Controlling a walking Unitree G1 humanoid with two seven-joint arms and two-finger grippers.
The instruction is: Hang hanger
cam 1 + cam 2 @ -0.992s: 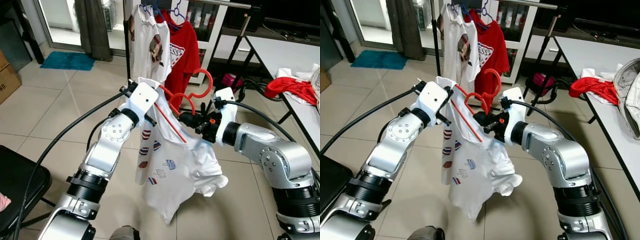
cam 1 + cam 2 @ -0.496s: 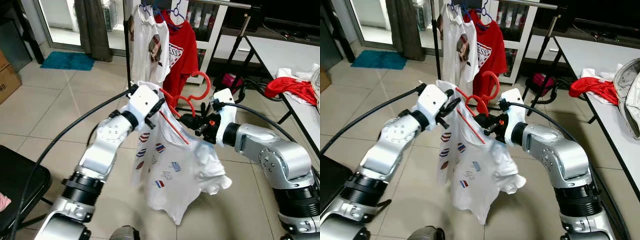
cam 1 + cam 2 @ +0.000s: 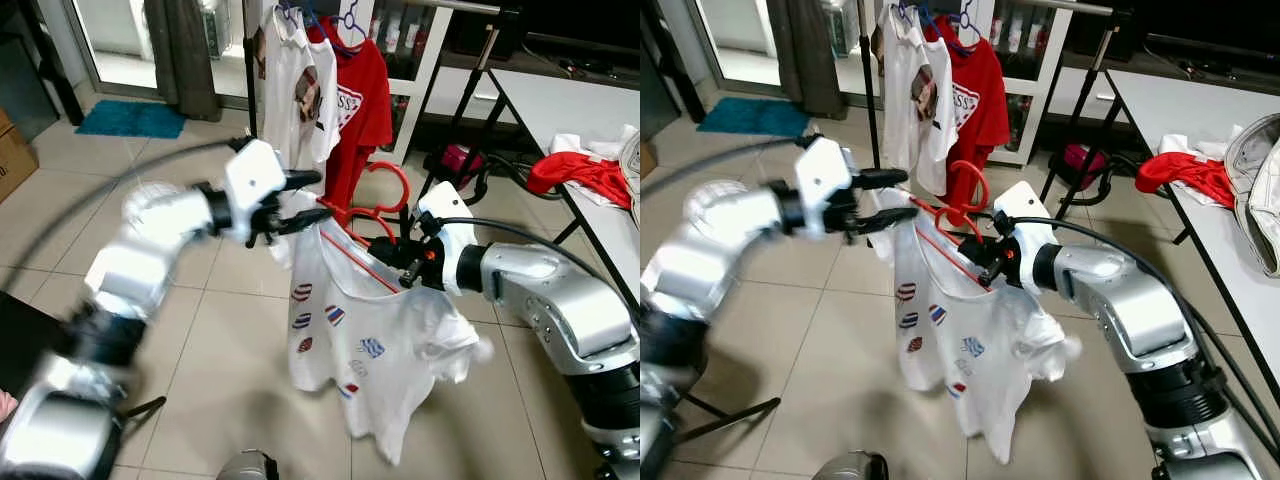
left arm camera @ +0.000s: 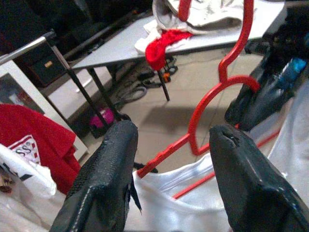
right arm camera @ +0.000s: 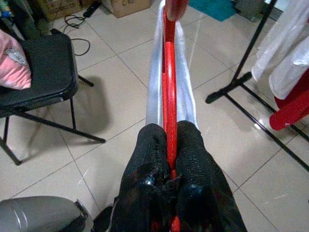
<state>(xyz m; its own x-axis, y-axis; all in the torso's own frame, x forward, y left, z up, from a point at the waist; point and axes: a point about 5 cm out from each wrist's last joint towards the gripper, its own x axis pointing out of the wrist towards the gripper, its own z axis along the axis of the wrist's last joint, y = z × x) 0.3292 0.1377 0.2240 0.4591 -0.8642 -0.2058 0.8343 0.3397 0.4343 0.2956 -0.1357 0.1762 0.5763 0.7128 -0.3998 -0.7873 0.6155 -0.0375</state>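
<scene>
My right pincer (image 3: 985, 262) clamps the red hanger (image 3: 372, 205) (white shirt (image 3: 365, 340) draped on it); my left pincer (image 3: 305, 200) gapes wide, empty.

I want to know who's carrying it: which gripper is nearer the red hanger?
Right. The right gripper is clamped on the red hanger; the left gripper is open beside its end, not gripping it.
</scene>
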